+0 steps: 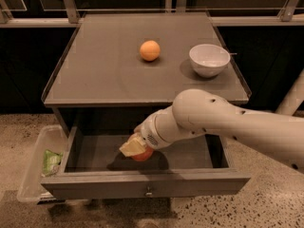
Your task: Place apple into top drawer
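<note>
1. Apple (144,155): red, largely hidden, inside the open top drawer (147,183), left of its middle
2. Pincer (134,147): inside the drawer, clenched on the apple
3. Desk (104,75), above the drawer: grey, carrying an orange fruit (149,50) and a white bowl (209,60)
4. Clear bin (33,167), left of the drawer, on speckled floor

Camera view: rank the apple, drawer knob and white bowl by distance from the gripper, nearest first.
The gripper is inside the open top drawer.
1. apple, in its grip.
2. drawer knob, below, on the front panel.
3. white bowl, up on the tabletop, right side.
</note>
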Controlling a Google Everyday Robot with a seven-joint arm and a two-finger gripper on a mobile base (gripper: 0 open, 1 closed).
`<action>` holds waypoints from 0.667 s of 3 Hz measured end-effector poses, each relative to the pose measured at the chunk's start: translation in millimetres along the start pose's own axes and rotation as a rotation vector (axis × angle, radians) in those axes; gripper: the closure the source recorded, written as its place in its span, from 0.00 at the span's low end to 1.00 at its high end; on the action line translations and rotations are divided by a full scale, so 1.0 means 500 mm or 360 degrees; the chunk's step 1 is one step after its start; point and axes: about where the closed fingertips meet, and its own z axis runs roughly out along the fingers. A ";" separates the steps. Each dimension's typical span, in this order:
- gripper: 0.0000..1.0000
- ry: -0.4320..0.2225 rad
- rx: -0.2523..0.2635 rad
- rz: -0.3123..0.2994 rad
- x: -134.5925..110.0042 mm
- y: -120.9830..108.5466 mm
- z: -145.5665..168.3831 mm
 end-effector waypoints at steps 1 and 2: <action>1.00 0.0020 -0.0020 0.0081 0.052 -0.012 0.050; 1.00 0.0040 -0.0031 0.0111 0.078 -0.028 0.096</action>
